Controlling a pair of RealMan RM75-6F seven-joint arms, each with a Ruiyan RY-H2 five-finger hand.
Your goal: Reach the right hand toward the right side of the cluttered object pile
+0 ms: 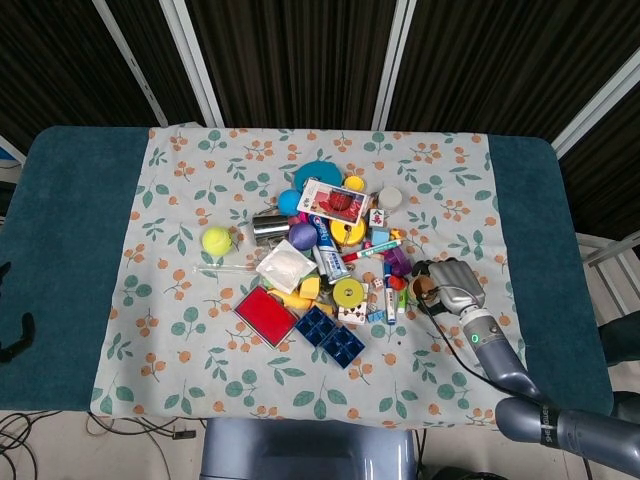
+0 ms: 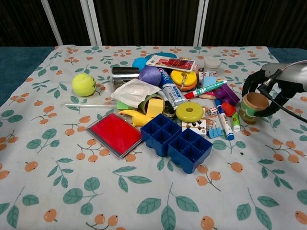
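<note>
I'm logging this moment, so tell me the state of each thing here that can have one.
Right hand: fingers curled around the small brown cup with a green band.
Small brown cup: tilted, mouth open, empty.
Blue compartment tray: flat, compartments empty.
Silver metal can: on its side.
White jar: upright, capped.

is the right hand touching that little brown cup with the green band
Touching. In the chest view the right hand has its dark fingers wrapped around both sides of the cup, which sits lifted and tilted in that grip.
</note>
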